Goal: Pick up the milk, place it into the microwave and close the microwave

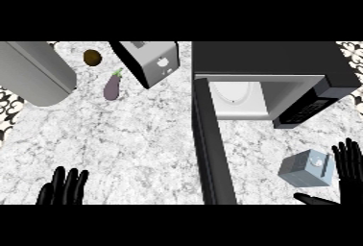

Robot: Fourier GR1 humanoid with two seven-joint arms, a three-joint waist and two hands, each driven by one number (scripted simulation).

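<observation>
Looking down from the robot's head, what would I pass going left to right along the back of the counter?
Grey metal appliance → small brown round item → eggplant → toaster → open microwave.

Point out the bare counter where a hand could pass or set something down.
The widest free patch lies between the left hand, the eggplant and the open microwave door. It is crowded at the right: the milk carton sits beside the right hand, below the microwave.
</observation>
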